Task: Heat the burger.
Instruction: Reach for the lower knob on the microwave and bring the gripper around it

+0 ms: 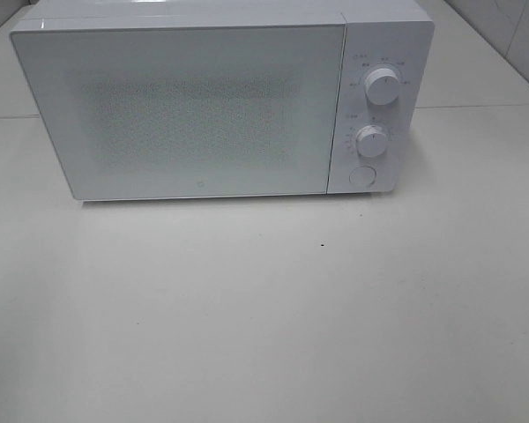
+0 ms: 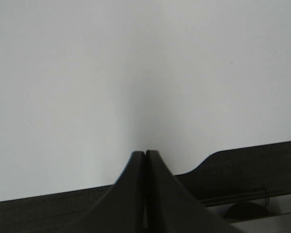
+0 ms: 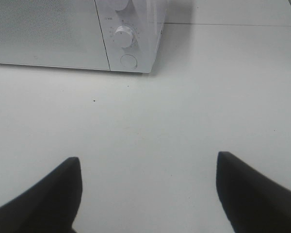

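High view: white microwave [image 1: 203,106] on the white table [image 1: 264,317], door shut. Its upper knob [image 1: 383,86], lower knob [image 1: 370,139] and round button [image 1: 361,176] sit on the right-hand panel. I see my left gripper [image 2: 145,154] with fingers pressed together on nothing, over the table near its dark edge. My right gripper [image 3: 148,158] is spread wide and empty, facing the microwave's control panel. The burger shows in no view; I cannot tell where it is.
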### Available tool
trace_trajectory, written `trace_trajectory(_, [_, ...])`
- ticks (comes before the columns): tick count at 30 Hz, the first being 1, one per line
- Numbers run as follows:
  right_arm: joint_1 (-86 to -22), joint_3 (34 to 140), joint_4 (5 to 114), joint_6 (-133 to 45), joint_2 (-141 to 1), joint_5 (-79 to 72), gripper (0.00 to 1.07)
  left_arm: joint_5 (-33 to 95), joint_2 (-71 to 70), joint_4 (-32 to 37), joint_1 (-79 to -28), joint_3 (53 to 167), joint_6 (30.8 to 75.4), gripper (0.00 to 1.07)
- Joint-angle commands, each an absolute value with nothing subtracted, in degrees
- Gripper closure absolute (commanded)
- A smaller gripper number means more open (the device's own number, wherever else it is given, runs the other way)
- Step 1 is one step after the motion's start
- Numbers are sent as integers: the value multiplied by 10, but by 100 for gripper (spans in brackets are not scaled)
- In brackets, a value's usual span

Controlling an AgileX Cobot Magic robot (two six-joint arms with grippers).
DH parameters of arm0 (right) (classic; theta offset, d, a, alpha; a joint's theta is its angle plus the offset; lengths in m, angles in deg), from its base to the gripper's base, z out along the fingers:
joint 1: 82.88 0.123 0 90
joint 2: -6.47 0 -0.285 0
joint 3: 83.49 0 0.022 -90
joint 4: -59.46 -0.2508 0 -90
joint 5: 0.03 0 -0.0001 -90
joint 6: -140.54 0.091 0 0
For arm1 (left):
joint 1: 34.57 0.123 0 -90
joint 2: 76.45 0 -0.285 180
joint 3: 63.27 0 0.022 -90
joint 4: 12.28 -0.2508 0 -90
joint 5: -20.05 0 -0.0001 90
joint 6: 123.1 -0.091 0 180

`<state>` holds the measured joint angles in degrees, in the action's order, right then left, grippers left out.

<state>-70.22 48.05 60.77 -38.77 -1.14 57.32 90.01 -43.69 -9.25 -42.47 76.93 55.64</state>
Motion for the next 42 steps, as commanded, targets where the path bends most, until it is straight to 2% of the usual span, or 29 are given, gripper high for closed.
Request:
trace_trajectory(1, [-703, 478, 608, -395, 3, 572, 35, 916, -539, -86, -423, 724, 556, 106])
trace_trajectory(11, [-703, 478, 607, -395, 3, 572, 35, 892, -708, -83, -424, 714, 555, 106])
trace_trajectory(20, [-703, 478, 605, -395, 3, 572, 35, 853, -695, -83, -424, 706, 520, 106])
trace_trajectory(28, [-703, 478, 604, -395, 3, 572, 35, 796, -695, -78, -424, 682, 519, 106])
trace_trajectory(42, [-703, 481, 604, -395, 3, 569, 35, 796, -695, -77, -424, 682, 519, 106])
